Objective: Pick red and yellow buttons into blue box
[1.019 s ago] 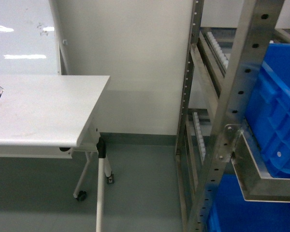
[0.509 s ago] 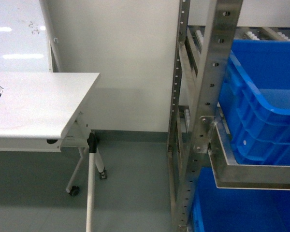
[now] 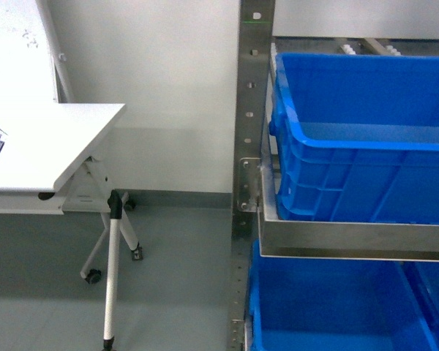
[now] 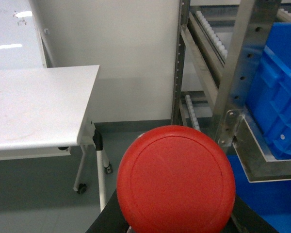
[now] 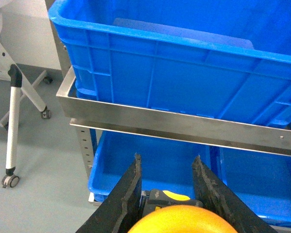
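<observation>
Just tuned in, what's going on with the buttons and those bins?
Each arm carries a button. The left tool grips the round red-capped push button, the right tool the yellow-capped one. Nothing is dropped yet. The robot faces a metal rack holding the blue plastic box, beside a white table.

Glossy moulded plastic on the upper blue box (image 3: 351, 168), ribbed along its wall, light glinting off the rim. Same smooth blue plastic on the lower blue box (image 5: 150, 155). Brushed, dull-shining steel on the rack upright (image 3: 249, 110), punched with holes, and on the shelf rail (image 5: 184, 127). Matt white laminate on the worktop (image 4: 39, 107), faintly scuffed. Smooth satin plastic on the red button (image 4: 177, 182) cap; glossier plastic on the yellow button (image 5: 179, 221). Matt black, rough-edged fingers (image 5: 128, 194) on the right tool (image 5: 167, 194). Dull grey floor (image 3: 175, 278), smooth.
</observation>
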You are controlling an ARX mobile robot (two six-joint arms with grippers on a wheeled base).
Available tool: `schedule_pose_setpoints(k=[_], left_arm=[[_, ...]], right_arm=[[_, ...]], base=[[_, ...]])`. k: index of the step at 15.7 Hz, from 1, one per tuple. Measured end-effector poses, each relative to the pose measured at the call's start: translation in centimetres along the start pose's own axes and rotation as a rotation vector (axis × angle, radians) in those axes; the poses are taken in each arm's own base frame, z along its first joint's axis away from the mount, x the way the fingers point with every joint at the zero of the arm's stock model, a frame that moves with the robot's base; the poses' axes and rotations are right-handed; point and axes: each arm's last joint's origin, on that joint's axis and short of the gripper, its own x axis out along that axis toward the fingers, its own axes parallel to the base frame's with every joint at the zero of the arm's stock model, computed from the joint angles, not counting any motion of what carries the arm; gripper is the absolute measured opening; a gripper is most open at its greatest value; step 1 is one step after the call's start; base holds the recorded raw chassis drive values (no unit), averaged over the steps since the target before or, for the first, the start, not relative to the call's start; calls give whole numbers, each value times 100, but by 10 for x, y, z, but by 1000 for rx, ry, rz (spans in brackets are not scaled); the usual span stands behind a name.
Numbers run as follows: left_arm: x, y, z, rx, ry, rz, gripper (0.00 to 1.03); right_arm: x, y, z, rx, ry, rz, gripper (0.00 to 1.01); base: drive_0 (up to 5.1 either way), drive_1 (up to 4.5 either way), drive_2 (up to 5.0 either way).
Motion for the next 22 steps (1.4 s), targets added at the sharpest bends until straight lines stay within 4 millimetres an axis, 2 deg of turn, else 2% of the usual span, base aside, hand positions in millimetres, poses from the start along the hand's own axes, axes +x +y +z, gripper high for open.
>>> schedule_pose_setpoints(k=[5, 15, 22], left_arm=[[0, 0, 0, 0, -1, 0, 23], [0, 0, 0, 0, 0, 0, 23], [0, 0, 0, 0, 0, 0, 23]], right_arm=[[0, 0, 0, 0, 0, 0, 29], [0, 0, 0, 0, -1, 0, 29], [0, 0, 0, 0, 0, 0, 29]], base=[[477, -370, -95], [503, -236, -236], [430, -30, -430]])
